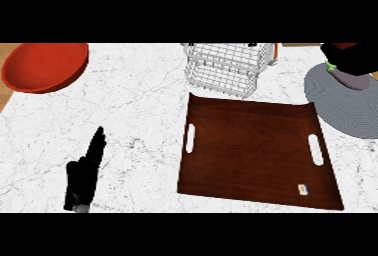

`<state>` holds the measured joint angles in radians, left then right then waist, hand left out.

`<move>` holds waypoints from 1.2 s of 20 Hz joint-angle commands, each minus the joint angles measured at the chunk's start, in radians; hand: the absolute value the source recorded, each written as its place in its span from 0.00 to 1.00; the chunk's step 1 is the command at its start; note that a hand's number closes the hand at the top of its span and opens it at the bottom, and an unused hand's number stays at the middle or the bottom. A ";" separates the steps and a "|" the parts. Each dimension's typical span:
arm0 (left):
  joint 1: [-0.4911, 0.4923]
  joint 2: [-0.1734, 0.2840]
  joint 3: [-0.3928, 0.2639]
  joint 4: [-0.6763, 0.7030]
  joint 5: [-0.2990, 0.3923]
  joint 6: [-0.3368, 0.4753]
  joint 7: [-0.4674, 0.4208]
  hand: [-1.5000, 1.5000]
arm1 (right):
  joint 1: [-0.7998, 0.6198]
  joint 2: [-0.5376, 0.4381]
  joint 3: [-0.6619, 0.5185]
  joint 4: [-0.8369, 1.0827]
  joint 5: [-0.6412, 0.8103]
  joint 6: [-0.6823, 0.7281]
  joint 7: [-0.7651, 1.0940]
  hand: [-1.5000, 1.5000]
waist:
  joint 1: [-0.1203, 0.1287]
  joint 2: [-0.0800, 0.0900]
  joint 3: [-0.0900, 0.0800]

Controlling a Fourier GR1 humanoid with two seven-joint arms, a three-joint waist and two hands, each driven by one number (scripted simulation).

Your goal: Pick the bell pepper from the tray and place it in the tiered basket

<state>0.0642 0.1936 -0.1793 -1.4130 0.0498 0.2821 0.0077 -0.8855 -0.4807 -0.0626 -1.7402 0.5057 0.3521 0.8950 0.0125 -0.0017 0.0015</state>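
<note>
The right hand (pixel 356 58) is curled round the bell pepper (pixel 344 46) at the far right edge, off the tray (pixel 255 150) – the tiered basket (pixel 225 70) lies to its left, nearer it than the flat-fingered left hand (pixel 83 175).

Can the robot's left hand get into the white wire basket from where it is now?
Probably yes, with a long reach. The left hand rests open on the bare counter, and nothing stands between it and the wire basket. The wooden tray lies off to the side, not in the way.

The left hand (pixel 83 175) is matte black, with slim tapering fingers (pixel 96 142).
</note>
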 commanded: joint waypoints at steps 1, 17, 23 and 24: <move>-0.017 0.008 0.018 0.039 0.011 -0.034 0.025 0.50 | -0.114 0.042 0.038 0.168 0.069 -0.052 -0.016 1.00 | 0.004 0.004 -0.002; 0.061 -0.032 -0.003 -0.003 -0.028 -0.026 -0.016 0.50 | -0.299 0.166 0.072 0.811 0.215 -0.262 -0.343 1.00 | 0.025 0.010 -0.002; 0.024 -0.005 0.041 0.016 -0.012 -0.063 -0.007 0.50 | -0.301 0.230 0.057 0.984 0.261 -0.390 -0.397 1.00 | 0.012 0.008 -0.002; -0.047 -0.027 0.027 0.011 -0.028 -0.039 0.078 0.50 | -0.322 0.255 0.052 1.012 0.263 -0.415 -0.398 1.00 | 0.010 0.009 -0.002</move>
<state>0.0589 0.1706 -0.1593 -1.4235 0.0209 0.2494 0.0274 -1.1840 -0.2722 0.0024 -0.8338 0.7492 0.0121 0.5259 0.0260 0.0054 0.0020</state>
